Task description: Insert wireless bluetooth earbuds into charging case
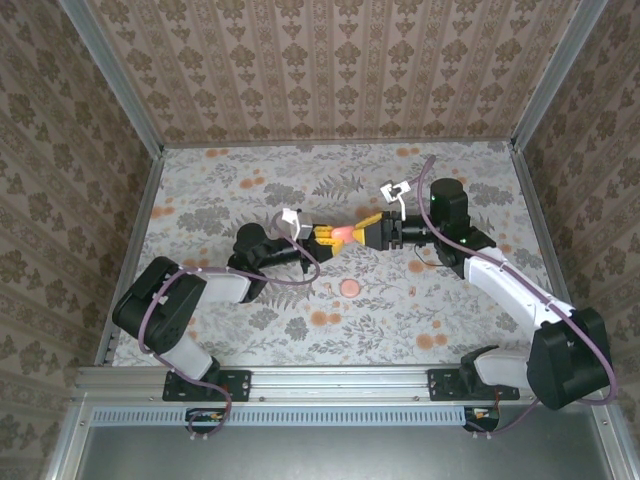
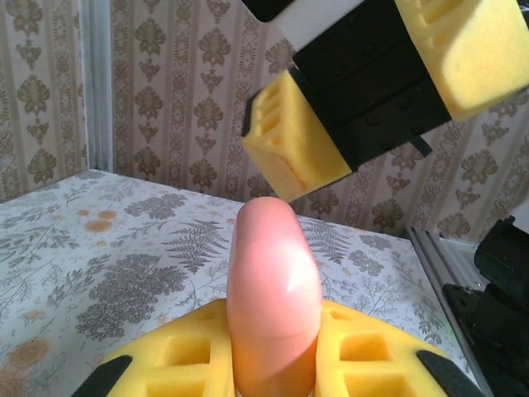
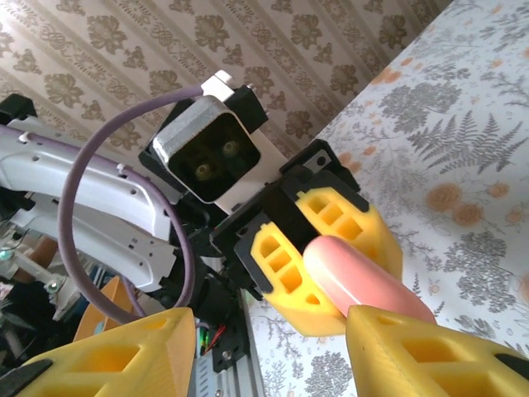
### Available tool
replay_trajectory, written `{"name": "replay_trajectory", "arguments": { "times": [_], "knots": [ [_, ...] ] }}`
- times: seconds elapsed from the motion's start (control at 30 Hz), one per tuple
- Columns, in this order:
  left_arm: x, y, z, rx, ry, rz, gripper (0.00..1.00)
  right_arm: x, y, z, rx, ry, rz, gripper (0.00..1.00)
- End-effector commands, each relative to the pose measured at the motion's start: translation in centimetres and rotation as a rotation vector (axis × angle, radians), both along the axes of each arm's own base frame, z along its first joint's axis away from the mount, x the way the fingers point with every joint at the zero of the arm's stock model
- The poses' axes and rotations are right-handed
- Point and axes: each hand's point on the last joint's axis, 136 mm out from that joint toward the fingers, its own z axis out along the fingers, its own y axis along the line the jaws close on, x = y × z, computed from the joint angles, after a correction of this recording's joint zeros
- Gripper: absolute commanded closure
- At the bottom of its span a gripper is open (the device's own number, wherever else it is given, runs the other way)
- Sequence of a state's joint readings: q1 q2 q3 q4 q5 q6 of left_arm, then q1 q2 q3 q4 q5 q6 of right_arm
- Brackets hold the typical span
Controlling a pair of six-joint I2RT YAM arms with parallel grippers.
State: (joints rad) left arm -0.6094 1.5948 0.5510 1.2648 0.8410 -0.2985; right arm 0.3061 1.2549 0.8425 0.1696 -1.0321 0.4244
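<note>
Lying nearest the arm bases, on the floral table [image 1: 250, 330]: a flat round pink disc [image 1: 349, 287]. Farther in, over mid-table, clamping one end of the coral-pink charging case [image 2: 273, 281] in the left gripper [image 1: 324, 236], jaws narrowed tight onto it, holding it off the table, free end poking out. Just beyond, facing it, hovering with the right gripper [image 1: 364, 232], yellow jaws standing apart, that free end by one of them; touching or not, impossible to tell. Rising behind, patterned wallpaper walls [image 1: 330, 70].

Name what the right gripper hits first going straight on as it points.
Likely the charging case, clamped in the left gripper; its free end faces the open right gripper, depth unclear.
</note>
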Motion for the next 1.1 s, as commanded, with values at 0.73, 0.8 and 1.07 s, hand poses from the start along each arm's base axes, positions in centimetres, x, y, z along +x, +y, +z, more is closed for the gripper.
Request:
{"name": "replay_trajectory", "arguments": {
  "times": [0.73,0.8,1.07],
  "knots": [
    [2.5,8.1,-11.6,0.420,0.930,0.445,0.83,3.4,-2.7,-8.0,-0.301,0.309,-0.380,0.49],
    [2.3,9.2,-12.1,0.458,0.983,0.481,0.82,3.5,-2.4,-8.3,-0.308,0.312,-0.377,0.49],
    [2.6,12.4,-14.3,0.565,1.181,0.516,0.81,3.6,-0.8,-8.9,-0.332,0.325,-0.352,0.49]
  ]
}}
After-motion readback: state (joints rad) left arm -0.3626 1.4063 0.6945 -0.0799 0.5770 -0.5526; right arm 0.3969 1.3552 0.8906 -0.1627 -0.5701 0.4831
